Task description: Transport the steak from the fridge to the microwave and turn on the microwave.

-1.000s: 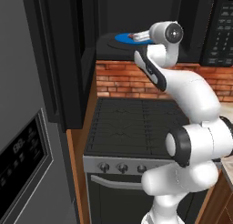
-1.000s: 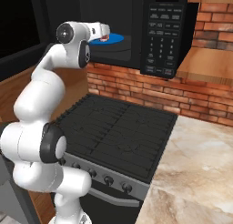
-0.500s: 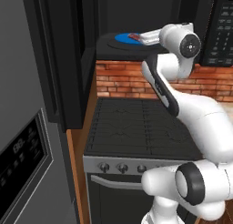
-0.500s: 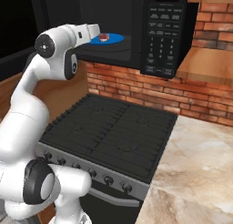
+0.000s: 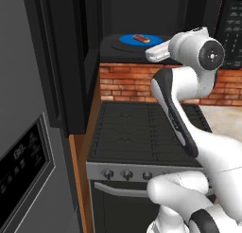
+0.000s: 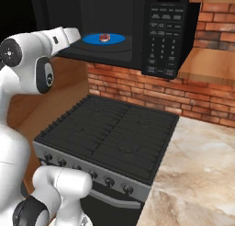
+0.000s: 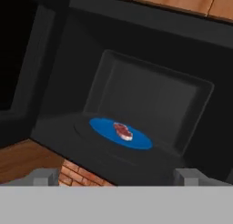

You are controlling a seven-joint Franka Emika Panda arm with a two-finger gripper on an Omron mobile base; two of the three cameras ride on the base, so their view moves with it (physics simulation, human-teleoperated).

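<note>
Since a second ago, you'll see arm pulled back out of microwave [image 6: 137, 27]: hand then sat over blue turntable [image 7: 120, 133], now outside cavity, left of it. Steak [image 7: 123, 131] lies on turntable, nothing touching it. Jaws wide open, empty; tips [image 7: 45, 176] at view bottom. Stove [image 6: 114, 138] below, unchanged.

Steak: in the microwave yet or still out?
In. The steak lies on the blue turntable inside the open microwave.
</note>
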